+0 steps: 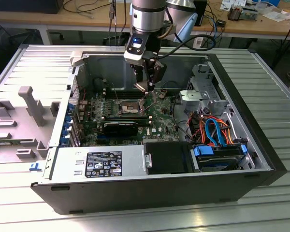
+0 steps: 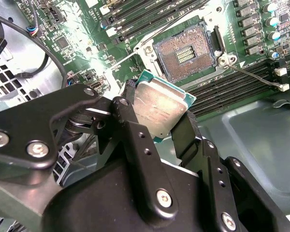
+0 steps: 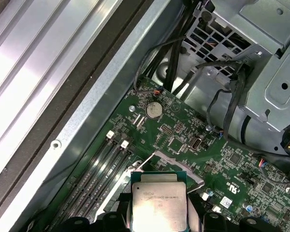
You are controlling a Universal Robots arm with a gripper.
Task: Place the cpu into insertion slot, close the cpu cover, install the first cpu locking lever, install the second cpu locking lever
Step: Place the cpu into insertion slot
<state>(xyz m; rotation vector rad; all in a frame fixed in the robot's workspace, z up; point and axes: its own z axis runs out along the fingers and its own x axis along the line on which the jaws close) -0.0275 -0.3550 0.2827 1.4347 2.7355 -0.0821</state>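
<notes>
Two black metal fingers [image 2: 133,121] of the robot's gripper [image 2: 158,112] are clamped on opposite edges of the cpu [image 2: 160,99], a small flat square chip with a silvery-grey metal top and a green rim. The chip is in the air, clear of the green circuit board [image 2: 72,48] that lies inside the open dark computer case [image 1: 135,195].

The insertion slot [image 2: 185,52], a square socket with a tan-gold centre and a silvery metal rim, is uncovered and has nothing in it. In the exterior view it sits just to the exterior view's left of the gripper [image 1: 149,88] and lower. A thin silvery wire lever [image 2: 258,76] lies swung out along the board beside the socket, near the long black memory slots [image 2: 232,89].

The step in hand looks to be placing the chip, and it is not yet over its seat. To do it well, the chip's edges should be square to the socket's rim, with its corner marking matched before it goes down. It should descend flat and straight, never sliding sideways across the contact field, which would likely bend under a scrape. The grip should let go only once the chip rests level inside the rim.
</notes>
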